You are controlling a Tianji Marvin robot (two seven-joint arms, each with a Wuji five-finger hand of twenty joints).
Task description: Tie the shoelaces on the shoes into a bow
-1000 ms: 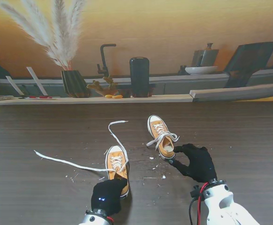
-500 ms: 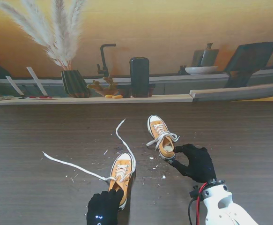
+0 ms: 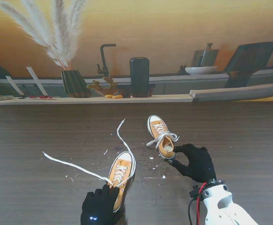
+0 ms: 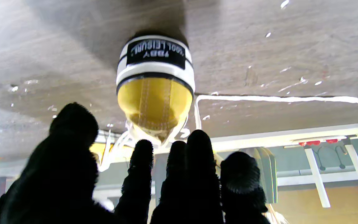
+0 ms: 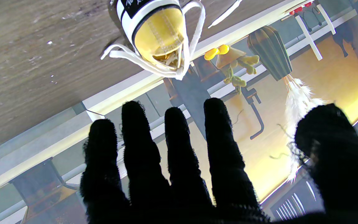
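Nearest to me, the black-gloved left hand (image 3: 99, 208) sat at the heel of the nearer yellow canvas sneaker with a white rubber sole (image 3: 120, 177), which lay tilted with its toe pointing away and to the right; whether the fingers actually gripped the heel could not be told, since the wrist view showed the fingertips (image 4: 199, 146) raised just short of the heel's black label and parted. The black-gloved right hand (image 3: 196, 161) hovered above the dark wood-grain table (image 3: 248, 140), fingers spread and holding nothing, just beside the heel of the farther yellow canvas sneaker (image 3: 161, 136), whose white laces (image 3: 160, 137) sat in a loose bow across its tongue. From the nearer shoe one long white untied shoelace (image 3: 75, 166) trailed left across the table and another (image 3: 122, 136) ran farther away. Small white scraps (image 3: 151, 171) lay scattered between the shoes
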